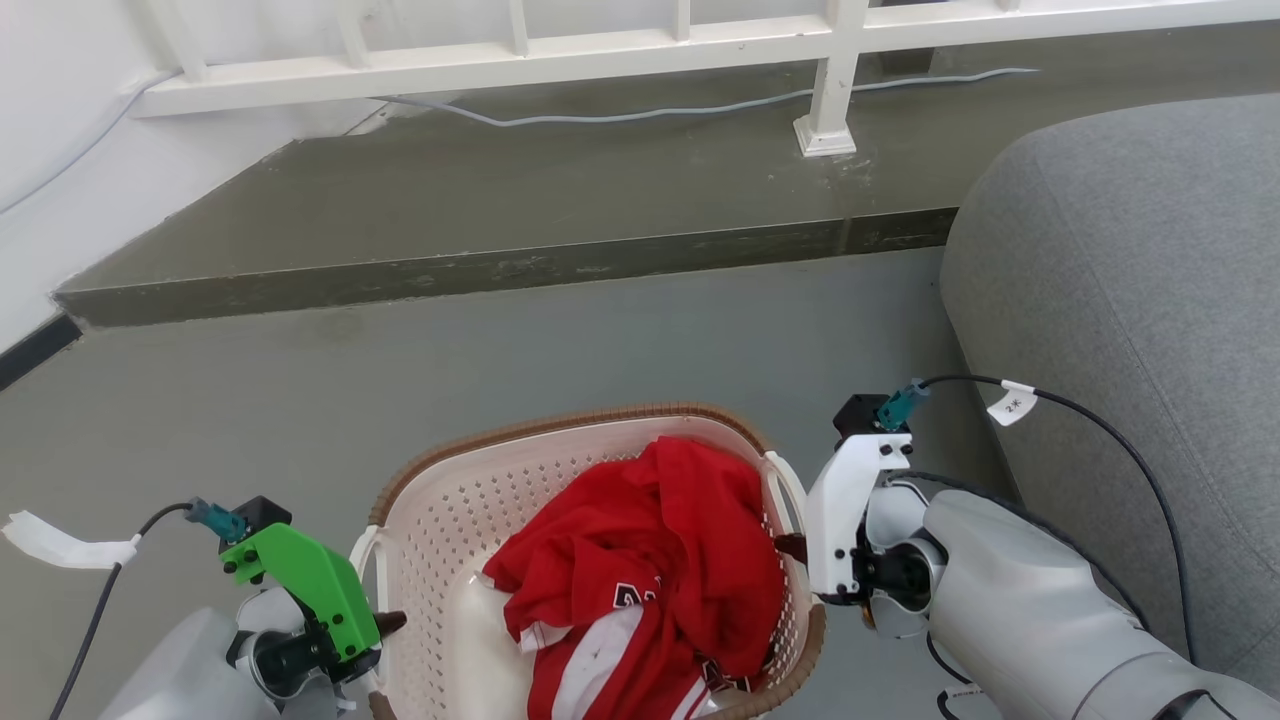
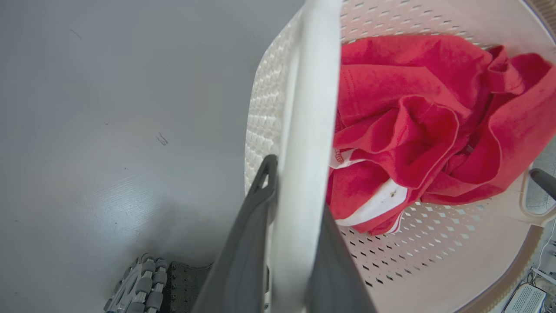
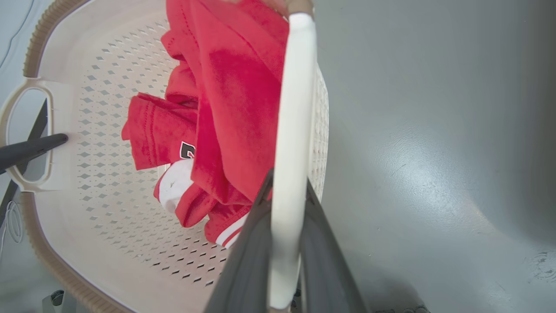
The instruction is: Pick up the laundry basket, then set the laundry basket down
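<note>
Laundry basket (image 1: 440, 520) sits at lower centre of the head view, with a red garment (image 1: 650, 540) inside. Left end effector (image 2: 297, 187) and right end effector (image 3: 287, 182) each pinch one of its white loop handles (image 2: 310, 108). It looks light and stiff, and those handles suit lifting.

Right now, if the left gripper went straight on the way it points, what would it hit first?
Probably the red garment inside the laundry basket. The left gripper is shut on the left handle, aimed across the inside; depth is unclear.
</note>
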`<state>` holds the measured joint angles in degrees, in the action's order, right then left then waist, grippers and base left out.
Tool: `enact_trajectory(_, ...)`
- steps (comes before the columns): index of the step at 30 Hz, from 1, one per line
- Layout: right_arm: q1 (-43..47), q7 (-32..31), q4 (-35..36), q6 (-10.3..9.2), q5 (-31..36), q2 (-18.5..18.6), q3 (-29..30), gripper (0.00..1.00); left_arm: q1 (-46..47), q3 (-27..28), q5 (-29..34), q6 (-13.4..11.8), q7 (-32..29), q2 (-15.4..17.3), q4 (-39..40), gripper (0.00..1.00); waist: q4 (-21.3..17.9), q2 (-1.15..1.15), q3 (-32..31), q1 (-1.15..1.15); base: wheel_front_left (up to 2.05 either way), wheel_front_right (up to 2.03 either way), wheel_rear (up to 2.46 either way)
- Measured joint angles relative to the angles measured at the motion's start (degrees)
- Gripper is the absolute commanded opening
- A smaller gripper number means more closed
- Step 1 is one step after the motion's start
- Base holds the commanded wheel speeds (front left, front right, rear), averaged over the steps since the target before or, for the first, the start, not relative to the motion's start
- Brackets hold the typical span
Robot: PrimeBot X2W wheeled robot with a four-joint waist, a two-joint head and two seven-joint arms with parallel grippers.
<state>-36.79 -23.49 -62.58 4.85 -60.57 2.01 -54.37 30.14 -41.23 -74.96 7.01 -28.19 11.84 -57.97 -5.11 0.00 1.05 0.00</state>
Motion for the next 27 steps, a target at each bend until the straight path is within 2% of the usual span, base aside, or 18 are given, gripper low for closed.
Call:
enact_trajectory(14, -0.25, 0.45, 0.32, -0.44, -0.52, 0.04, -0.14, 0.00, 0.02, -0.27, 0.01, -0.01, 1.46, 0.42, 1.11, 0.00, -0.07, 0.00, 1.44, 0.00, 0.00, 0.00, 0.00)
enact_trajectory(27, -2.26, 6.03, 0.82, -1.98, -0.40, -0.12, 0.13, 0.00, 1.80, -1.25, 1.82, 0.00, 6.90, 1.43, 3.61, 0.00, -0.46, 0.00, 7.31, 0.00, 0.00, 0.00, 0.00)
